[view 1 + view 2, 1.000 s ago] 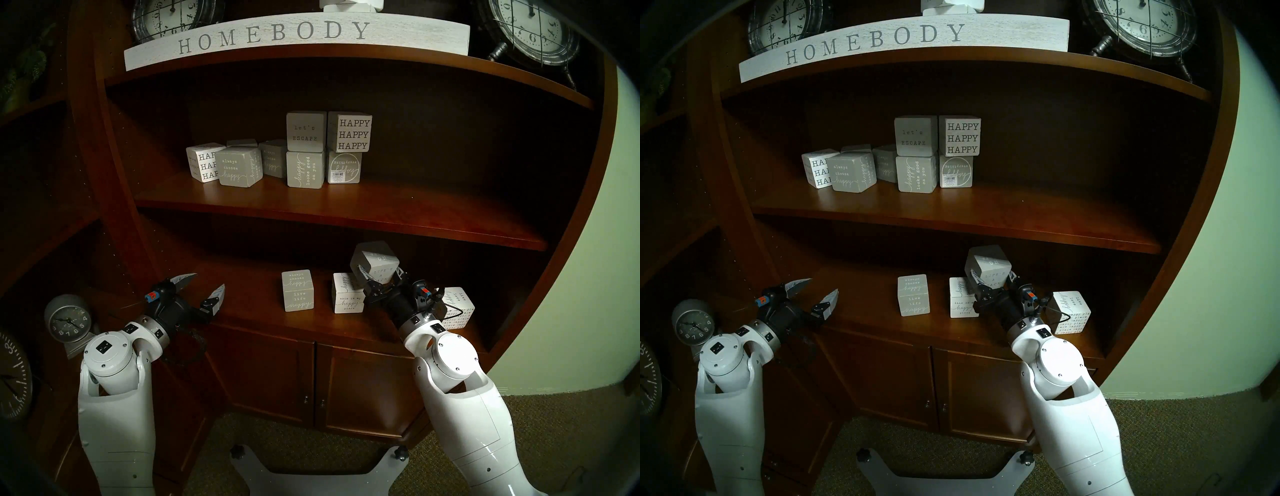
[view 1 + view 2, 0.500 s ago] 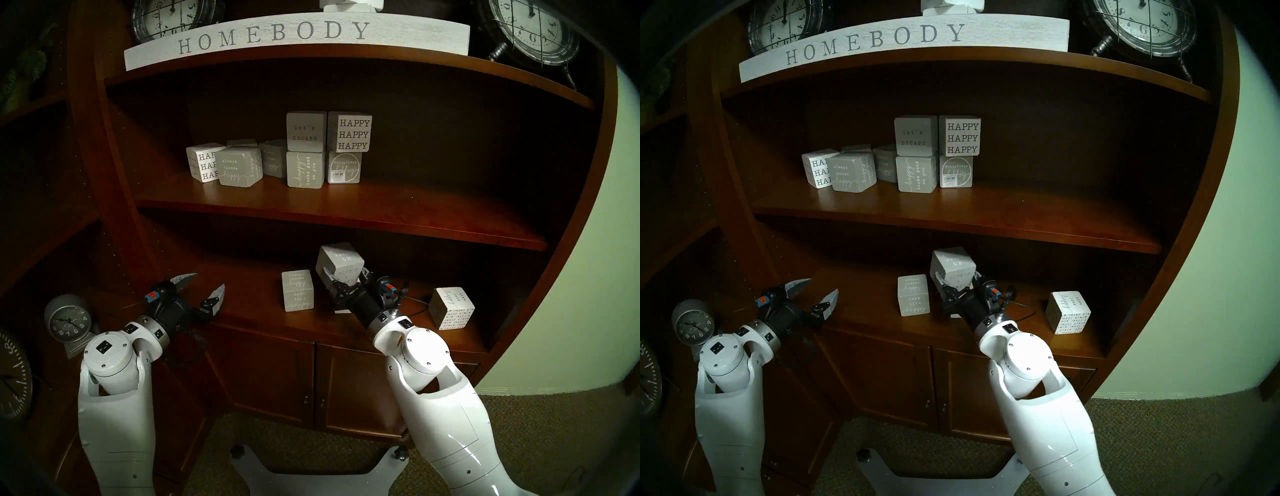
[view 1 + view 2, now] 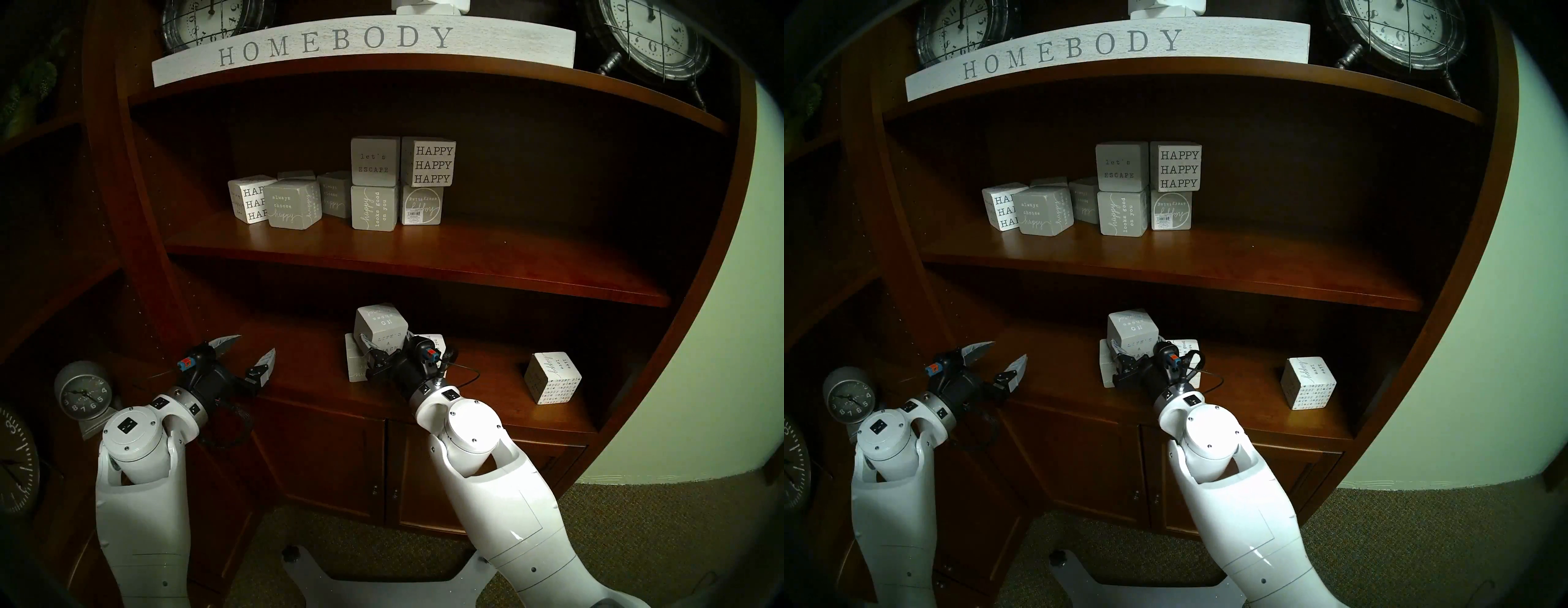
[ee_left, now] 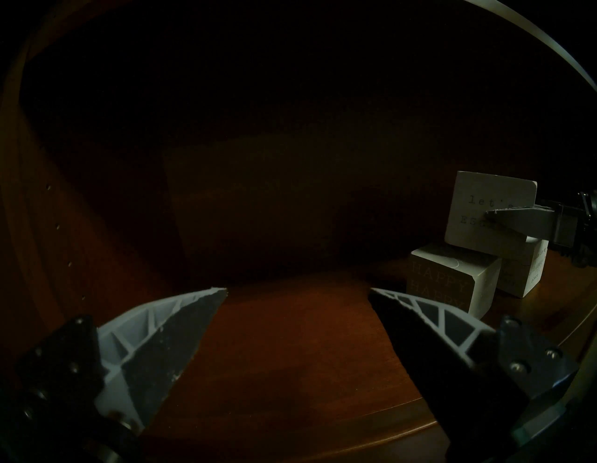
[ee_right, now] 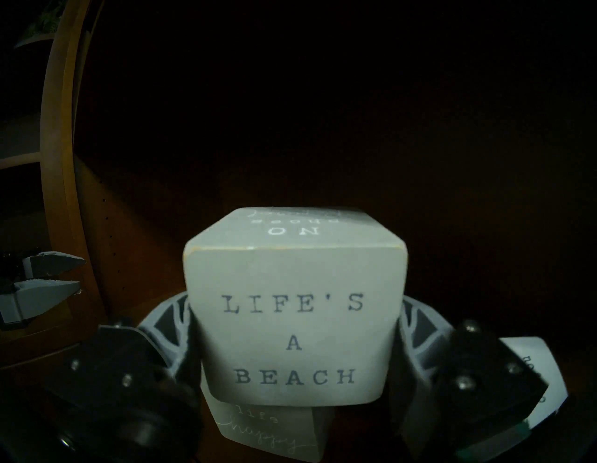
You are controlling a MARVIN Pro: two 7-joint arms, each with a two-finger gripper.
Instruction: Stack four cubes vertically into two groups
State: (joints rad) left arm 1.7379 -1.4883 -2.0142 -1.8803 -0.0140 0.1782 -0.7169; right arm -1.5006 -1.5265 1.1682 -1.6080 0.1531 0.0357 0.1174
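Moved: right claw (image 3: 385,343) has carried the grey "LIFE'S A BEACH" cube (image 3: 382,329) leftward along the lower shelf (image 3: 488,399), from above and right of the white "this is my happy place" cube (image 3: 433,339) to above the grey "live life happy" cube (image 3: 353,365).
Right claw state: pinching the "LIFE'S A BEACH" cube by its two side faces; the fingers (image 5: 168,326) press flat against it in the right wrist view.
Carried cube position: above the "live life happy" cube (image 5: 268,433) but offset to its right, slightly tilted. Whether the two faces touch cannot be told.
Left claw (image 3: 248,350): spread, holding nothing, unchanged since the earlier frames, well apart from the cubes at the left end of the lower shelf.
White cubes: "this is my happy place" cube now uncovered, just right of the grey pair; white "happy place" print cube (image 3: 553,378) alone near the right end, well apart.
Task meaning: first group (grey pair) is at the placing step; judged roughly a quarter complete.
Next requirement: level the carried cube, seat it squarely, then release.
Risk: a tilted release could slide the top cube off.
Remaining: white pair not yet stacked.
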